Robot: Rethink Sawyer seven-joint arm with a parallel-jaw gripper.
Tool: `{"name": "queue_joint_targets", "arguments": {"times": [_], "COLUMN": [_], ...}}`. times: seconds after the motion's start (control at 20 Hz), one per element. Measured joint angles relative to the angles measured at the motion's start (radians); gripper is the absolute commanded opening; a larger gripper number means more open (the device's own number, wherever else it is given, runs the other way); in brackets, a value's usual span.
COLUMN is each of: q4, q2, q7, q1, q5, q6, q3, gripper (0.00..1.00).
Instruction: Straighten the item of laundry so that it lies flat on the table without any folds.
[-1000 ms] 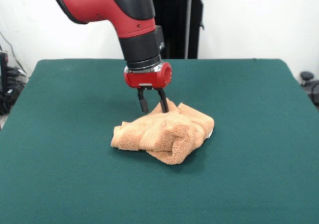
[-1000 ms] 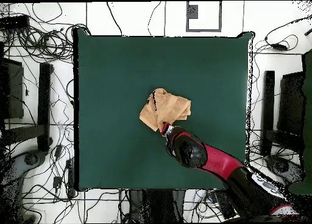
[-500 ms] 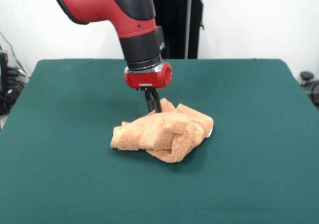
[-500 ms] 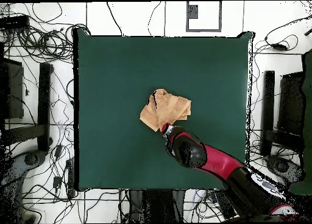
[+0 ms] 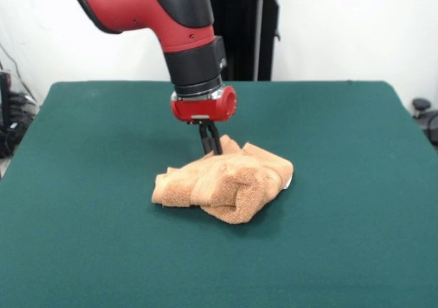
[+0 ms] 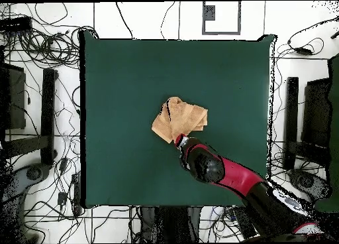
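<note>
The item of laundry (image 5: 226, 183), a light orange-tan towel, sits crumpled in a bunched heap near the middle of the dark green table (image 5: 82, 239), with rolled folds stacked on one another and a small white tag showing at its right end in the front view. Compared with a second ago, when the two fingers stood spread astride a raised ridge of cloth, they are now drawn together into a narrow pinch on that ridge; since half a second ago nothing visible has shifted, and the heap keeps the same outline. In the front view the heap's long axis runs left to right, slightly higher at the right, with a thick rolled lobe facing the camera. From overhead the item of laundry (image 6: 179, 120) reads as a rough lump, a little wider across than deep, close to the table's (image 6: 119, 75) centre. The end effector (image 5: 209, 141) hangs from the red and black arm (image 5: 171, 20), pointing down at a slight tilt, its fingers nearly closed and gripping the peak of cloth at the heap's far edge.
</note>
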Motion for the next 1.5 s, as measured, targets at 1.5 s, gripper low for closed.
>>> {"name": "queue_joint_targets", "arguments": {"times": [1.5], "q4": [0.061], "q2": [-0.131], "q7": [0.0], "q1": [0.017], "q5": [0.014], "q6": [0.038], "q3": [-0.001], "gripper": [0.0]}}
